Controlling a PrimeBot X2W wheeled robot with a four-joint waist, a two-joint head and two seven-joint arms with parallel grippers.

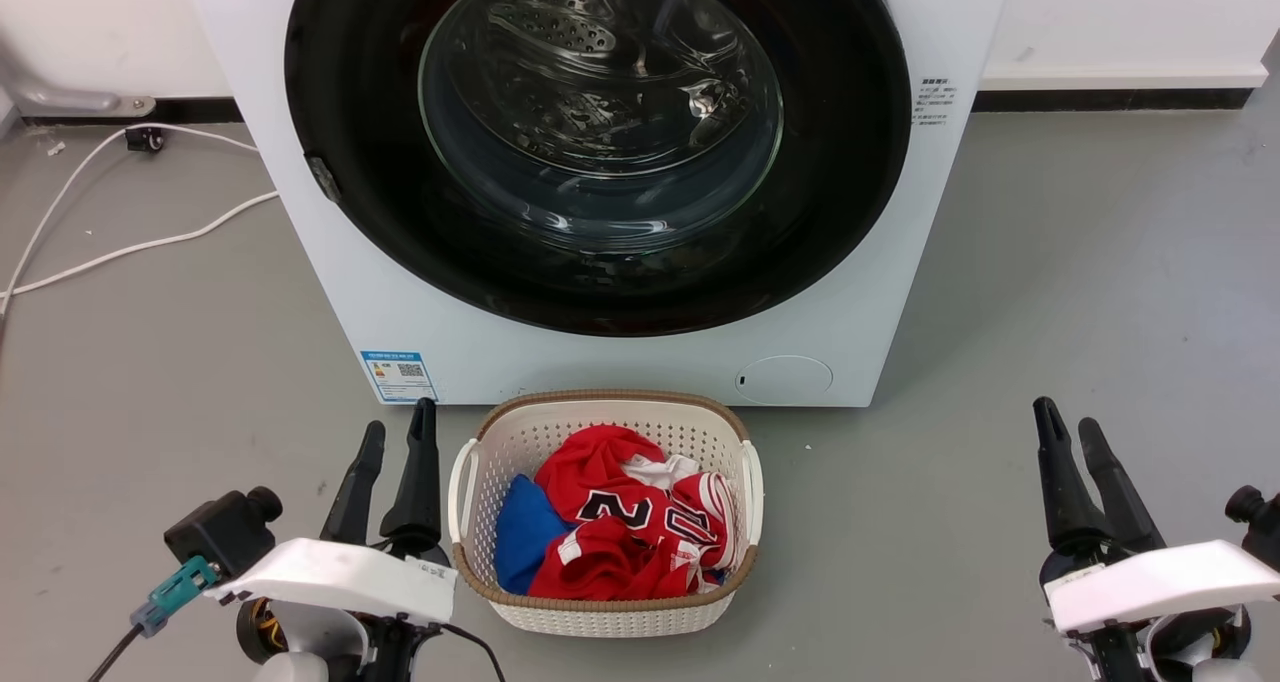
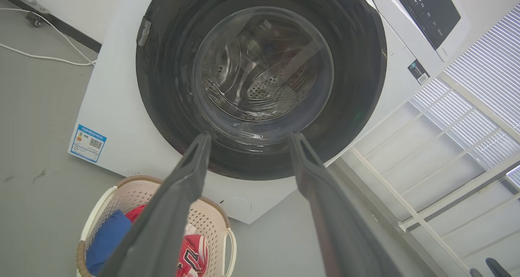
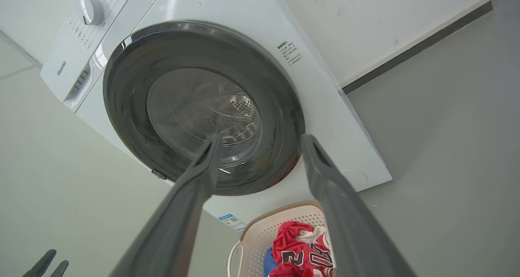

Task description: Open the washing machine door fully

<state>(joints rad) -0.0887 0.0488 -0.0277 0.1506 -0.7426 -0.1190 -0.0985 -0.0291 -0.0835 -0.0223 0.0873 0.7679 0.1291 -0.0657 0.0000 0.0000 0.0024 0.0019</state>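
The white washing machine (image 1: 320, 292) stands straight ahead on the grey floor. Its big round door (image 1: 850, 162), a glossy black ring around a clear glass bowl, lies flat against the machine's front, shut. A small latch piece (image 1: 322, 178) sits on the ring's left edge. The door (image 2: 170, 106) also faces me in the left wrist view and the door (image 3: 134, 135) in the right wrist view. My left gripper (image 1: 397, 439) is open at the lower left, well short of the machine. My right gripper (image 1: 1067, 427) is open at the lower right, holding nothing.
A white lattice laundry basket (image 1: 470, 482) with red, white and blue clothes sits on the floor between my grippers, right in front of the machine. White cables (image 1: 150, 242) trail on the floor at the left. A wall and dark skirting (image 1: 1120, 97) run behind.
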